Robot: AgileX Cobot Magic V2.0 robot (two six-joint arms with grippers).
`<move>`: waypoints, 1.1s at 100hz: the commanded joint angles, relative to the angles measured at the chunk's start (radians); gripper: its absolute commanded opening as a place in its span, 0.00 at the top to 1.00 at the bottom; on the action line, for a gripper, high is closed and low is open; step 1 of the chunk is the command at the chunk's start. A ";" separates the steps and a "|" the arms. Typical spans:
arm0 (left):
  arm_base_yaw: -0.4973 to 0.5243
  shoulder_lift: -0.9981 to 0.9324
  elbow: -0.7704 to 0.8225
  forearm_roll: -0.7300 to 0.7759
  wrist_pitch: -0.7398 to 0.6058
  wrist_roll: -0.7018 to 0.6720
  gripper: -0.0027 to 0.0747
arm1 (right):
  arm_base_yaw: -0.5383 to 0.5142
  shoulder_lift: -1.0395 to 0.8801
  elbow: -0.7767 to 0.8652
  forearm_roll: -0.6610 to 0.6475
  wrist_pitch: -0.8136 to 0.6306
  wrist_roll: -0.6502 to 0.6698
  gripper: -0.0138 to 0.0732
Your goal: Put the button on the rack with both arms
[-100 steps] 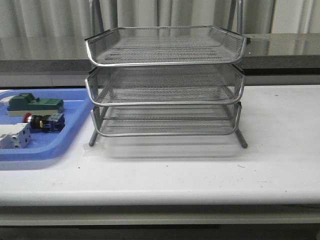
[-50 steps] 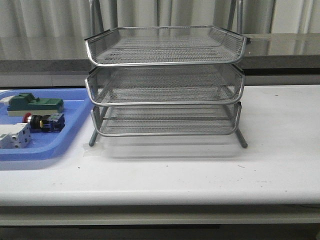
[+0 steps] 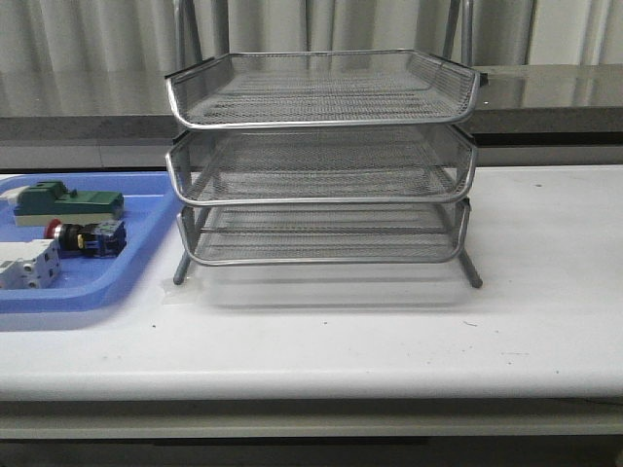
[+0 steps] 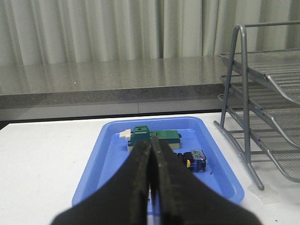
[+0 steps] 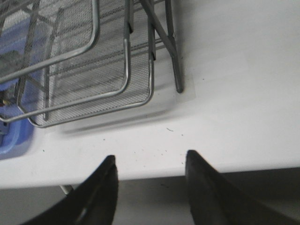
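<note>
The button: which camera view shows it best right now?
The front view: the button lies unobstructed in the blue tray, red cap and black body visible. In the left wrist view the shut left gripper leaves most of it in view. The right wrist view shows no identifiable button.

Only the ends of the two arms show, and only from their own wrist cameras. The left tool (image 4: 150, 187) is a pair of long black fingers (image 4: 136, 187) with a dull matte skin, broad at the base and narrowing to slim blunt tips, each with a flat inner face that catches a little light along its edge. The right tool (image 5: 151, 161) has two black fingers (image 5: 101, 192) of the same matte make, thick low down, curving up to pointed tips; no cables, screws or markings can be seen on either.
</note>
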 commanded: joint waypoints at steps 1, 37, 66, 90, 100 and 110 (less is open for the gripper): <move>-0.006 -0.031 0.033 -0.008 -0.081 -0.009 0.99 | 0.008 0.056 -0.035 0.117 -0.131 -0.053 0.35; -0.006 -0.031 0.033 -0.008 -0.081 -0.009 0.99 | 0.105 0.330 -0.054 0.524 -0.252 -0.398 0.35; -0.006 -0.031 0.033 -0.008 -0.081 -0.009 0.99 | 0.107 0.461 -0.146 0.834 -0.205 -0.701 0.35; -0.006 -0.031 0.033 -0.008 -0.081 -0.009 0.99 | 0.105 0.570 -0.202 1.008 -0.152 -0.851 0.35; -0.006 -0.031 0.033 -0.008 -0.081 -0.009 0.99 | 0.105 0.608 -0.212 1.033 -0.145 -0.869 0.35; -0.006 -0.031 0.033 -0.008 -0.081 -0.009 0.99 | 0.105 0.638 -0.231 1.037 -0.134 -0.881 0.35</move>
